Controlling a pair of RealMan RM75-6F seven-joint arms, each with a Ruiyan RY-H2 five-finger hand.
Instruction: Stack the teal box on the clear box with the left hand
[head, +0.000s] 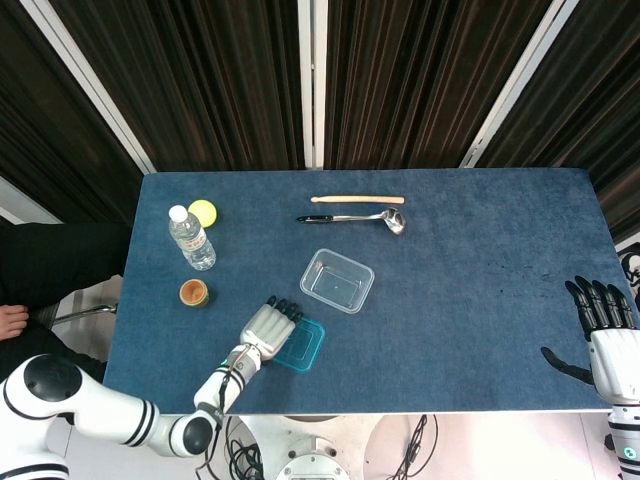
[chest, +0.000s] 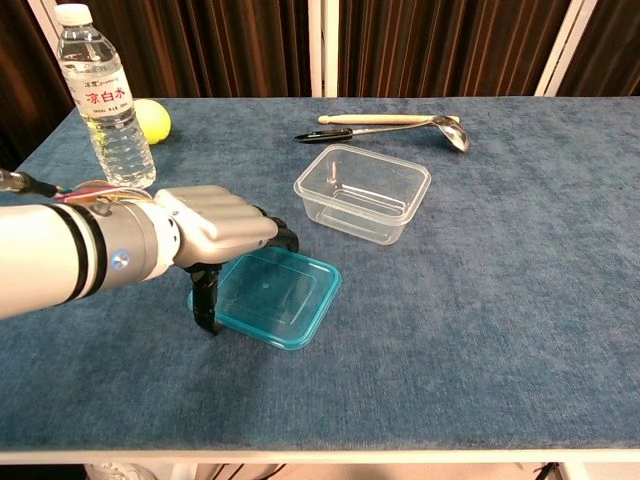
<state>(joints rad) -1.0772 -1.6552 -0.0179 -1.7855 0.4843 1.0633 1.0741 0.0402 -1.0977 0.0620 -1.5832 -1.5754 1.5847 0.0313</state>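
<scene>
The teal box lies flat on the blue table near its front edge. My left hand is over the box's left end. Its fingers curl down onto the far rim and its thumb reaches down at the near-left side, so it grips that end. The clear box stands open and empty a little behind and to the right, apart from the teal one. My right hand hangs at the table's right edge, fingers spread, holding nothing.
A water bottle and a yellow ball stand at the back left. A small brown round jar sits left of my left hand. A metal ladle and a wooden stick lie behind the clear box.
</scene>
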